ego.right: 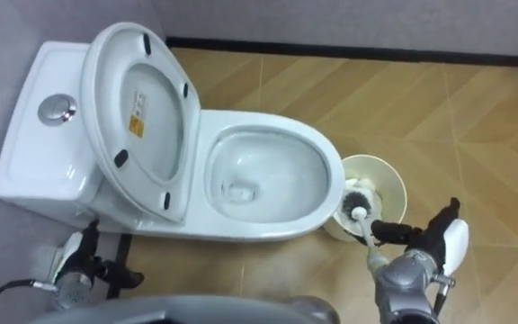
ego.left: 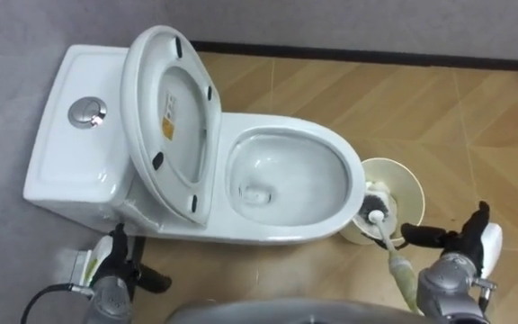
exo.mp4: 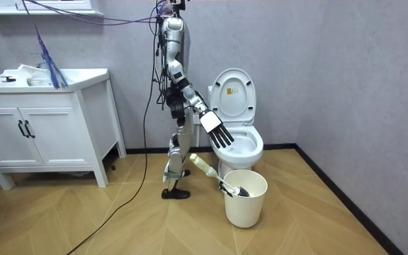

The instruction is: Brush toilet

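Both hands are low in front of the toilet (ego.left: 286, 232), and neither holds anything. The right hand (ego.left: 475, 247) hovers with its fingers (ego.left: 430, 236) straight and spread, pointing forward, thumb pointing in toward the bowl. Below that hand, and apart from it as the room view shows, slants the pale handle of the toilet brush (ego.left: 389, 250). Its grip end lies back toward the wrist, and its head rests just past the thumb tip inside a cream bucket (ego.left: 412, 180). The bucket stands on the wooden floor (ego.left: 475, 117), just beside the front of the toilet.

Beyond the thumb tip, the bowl is open, with the seat and lid (ego.left: 165, 108) tipped up against the tank (ego.left: 66, 153). A round flush button (ego.left: 88, 112) sits on top of the tank.

The left hand (ego.left: 106, 265) is near the toilet's base on the tank side. Its fingers (ego.left: 151, 274) look straight, reaching forward toward the side of the tank without gripping.

In the room view the robot stands upright at the toilet's side, facing it, with a white cabinet (exo.mp4: 41, 134) behind it at the room view's left.
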